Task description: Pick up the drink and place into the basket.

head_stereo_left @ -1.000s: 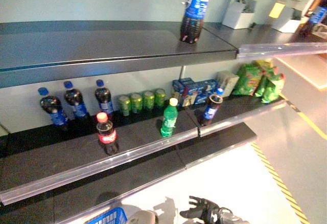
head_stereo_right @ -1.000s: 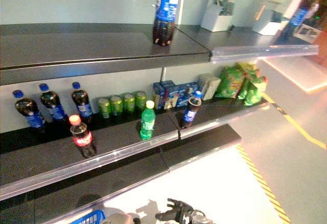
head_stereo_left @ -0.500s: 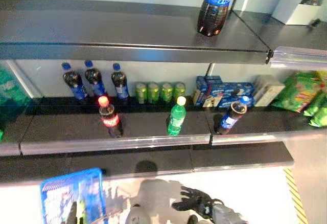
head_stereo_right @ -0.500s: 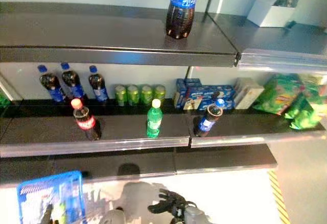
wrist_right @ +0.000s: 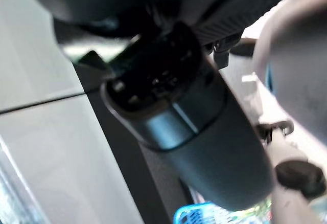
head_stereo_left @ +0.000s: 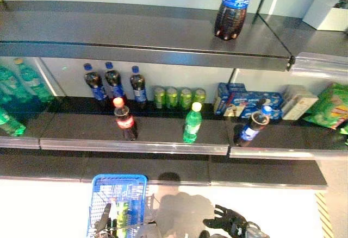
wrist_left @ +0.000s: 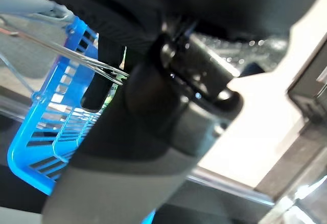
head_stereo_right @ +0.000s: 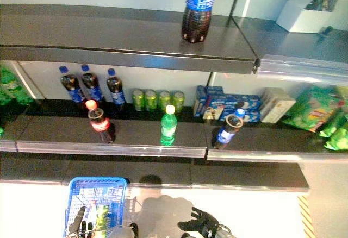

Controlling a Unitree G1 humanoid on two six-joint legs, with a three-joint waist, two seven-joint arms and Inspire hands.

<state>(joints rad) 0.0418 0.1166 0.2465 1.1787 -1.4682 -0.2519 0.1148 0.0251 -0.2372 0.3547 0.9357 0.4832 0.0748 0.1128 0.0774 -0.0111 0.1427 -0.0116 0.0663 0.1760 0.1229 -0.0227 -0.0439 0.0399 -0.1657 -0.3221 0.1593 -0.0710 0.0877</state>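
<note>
Drinks are mostly on the middle shelf (head_stereo_left: 136, 146): a red-cap cola (head_stereo_left: 125, 121), a green bottle (head_stereo_left: 191, 124), more behind. Left hand (head_stereo_right: 81, 226) is curled on the blue basket (head_stereo_left: 118, 186) down low, already some green item in it. Right hand (head_stereo_left: 225, 224) hangs empty, fingers spread. Looks like the reach step; it needs to lift toward a bottle.

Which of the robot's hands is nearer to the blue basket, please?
The left hand: it is at the blue basket, apparently on its handle. The right hand hangs empty off to the basket's right, clearly apart from it.
</note>
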